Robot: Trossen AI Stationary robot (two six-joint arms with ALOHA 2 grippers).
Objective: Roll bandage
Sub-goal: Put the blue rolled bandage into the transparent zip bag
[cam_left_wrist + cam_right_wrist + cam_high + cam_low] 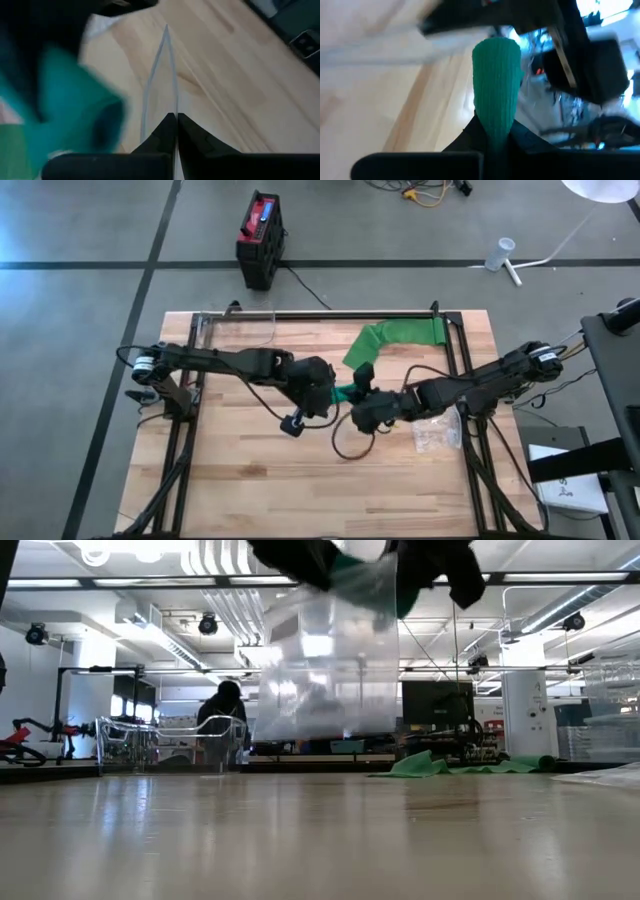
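Note:
The green bandage [400, 338] lies spread on the table's far right part, and ends short of the table's middle, where both grippers meet above the wood. My right gripper [492, 132] is shut on a separate teal piece of cloth. Close beside it to the left, my left gripper [176, 116] is shut on a clear plastic bag [325, 670]. The low view shows this bag hanging below the two hands, its bottom clear of the table. In the high view the two grippers [335, 392] [358, 388] almost touch. My left gripper pinches a thin edge of the clear bag [167, 75] between its two fingertips, slanting down from the table's left. The bag hangs below the fingers, lifted clear of the table. My right gripper pinches the teal piece of cloth between its two fingers. The green lump stands out beyond the fingertips, lifted clear. The green bandage is apart from it at the far right and lies on the table [450, 765].
A crumpled clear wrapper [437, 430] lies on the table's right side under the right arm. Dark metal rails [320, 315] run along the far edge and both sides. A clear box [160, 745] stands at the far left. Bare wood fills the near half.

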